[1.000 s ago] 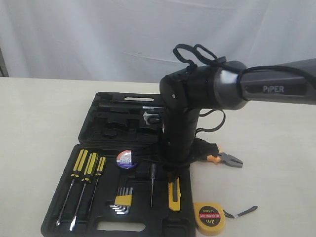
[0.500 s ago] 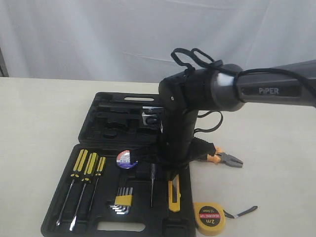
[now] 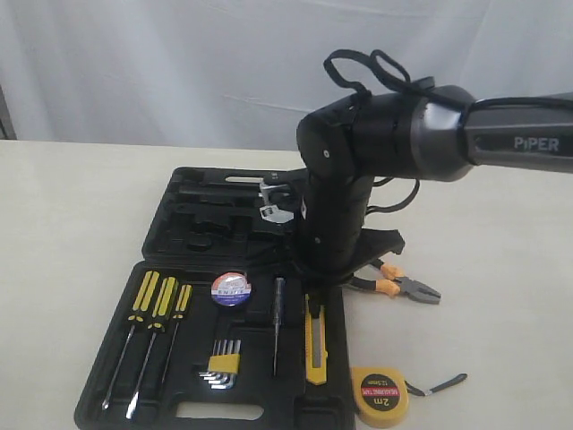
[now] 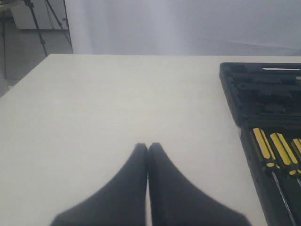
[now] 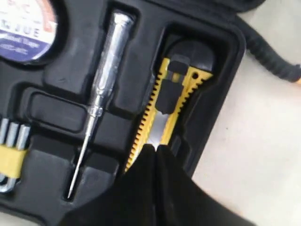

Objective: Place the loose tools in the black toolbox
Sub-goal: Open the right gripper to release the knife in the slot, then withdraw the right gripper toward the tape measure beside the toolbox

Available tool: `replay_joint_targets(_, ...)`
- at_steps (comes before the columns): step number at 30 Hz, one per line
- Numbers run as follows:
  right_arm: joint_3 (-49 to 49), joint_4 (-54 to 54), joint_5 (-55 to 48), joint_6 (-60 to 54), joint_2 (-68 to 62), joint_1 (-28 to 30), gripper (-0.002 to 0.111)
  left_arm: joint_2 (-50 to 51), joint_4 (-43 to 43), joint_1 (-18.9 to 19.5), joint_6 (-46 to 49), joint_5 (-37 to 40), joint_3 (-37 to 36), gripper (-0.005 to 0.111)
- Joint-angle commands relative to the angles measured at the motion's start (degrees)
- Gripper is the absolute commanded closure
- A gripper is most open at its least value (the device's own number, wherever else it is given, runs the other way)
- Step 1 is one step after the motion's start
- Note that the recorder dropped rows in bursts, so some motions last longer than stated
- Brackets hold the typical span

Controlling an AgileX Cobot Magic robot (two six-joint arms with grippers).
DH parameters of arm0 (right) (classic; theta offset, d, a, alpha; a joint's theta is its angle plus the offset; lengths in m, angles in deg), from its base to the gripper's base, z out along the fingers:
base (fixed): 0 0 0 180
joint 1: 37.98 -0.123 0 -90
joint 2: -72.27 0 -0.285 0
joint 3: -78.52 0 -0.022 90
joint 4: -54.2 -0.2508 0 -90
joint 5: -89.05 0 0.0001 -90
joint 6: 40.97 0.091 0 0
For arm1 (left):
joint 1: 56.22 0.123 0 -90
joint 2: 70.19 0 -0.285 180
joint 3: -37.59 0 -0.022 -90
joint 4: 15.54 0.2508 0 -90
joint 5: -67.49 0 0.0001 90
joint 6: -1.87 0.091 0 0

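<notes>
The black toolbox lies open on the table. The yellow-black utility knife lies in its slot at the box's right edge. My right gripper hangs just above the knife, shut and holding nothing. The black tape roll sits in its round recess. The pliers lie on the table right of the box, and the round yellow tape measure lies near the front edge. My left gripper is shut over bare table, left of the toolbox.
Yellow-black screwdrivers, hex keys and a slim tester screwdriver fill other slots. A wrench rests in the lid. White curtain stands behind the table.
My right arm has risen and shifted right and back, uncovering the utility knife lying in its slot. The other tools have not moved.
</notes>
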Motion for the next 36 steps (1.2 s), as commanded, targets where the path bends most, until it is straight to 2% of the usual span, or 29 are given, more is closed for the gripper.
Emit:
replay_joint_targets(1,0.0,0.8,-0.8,-3.1,4.6,0.1,0.109,-0.1,-0.5,-0.3,-0.2,-0.5,-0.1,0.107)
replay_joint_targets(10,-2.5,6.7,-7.2,-3.3,18.3,0.1,0.109,-0.1,-0.5,-0.3,-0.2,-0.5,-0.1,0.107)
replay_joint_targets(17,-15.2,5.1,-9.2,-2.3,32.5,0.1,0.109,-0.1,-0.5,-0.3,-0.2,-0.5,-0.1,0.107)
replay_joint_targets(22,-25.7,-1.1,-4.0,-2.8,38.5,0.1,0.109,-0.1,-0.5,-0.3,-0.2,-0.5,-0.1,0.107)
replay_joint_targets(27,-30.7,-2.4,0.0,-4.1,37.4,0.1,0.109,-0.1,-0.5,-0.3,-0.2,-0.5,-0.1,0.107)
replay_joint_targets(36,-31.2,-2.4,8.4,-5.8,28.1,0.5,0.109,-0.1,-0.5,-0.3,-0.2,-0.5,-0.1,0.107)
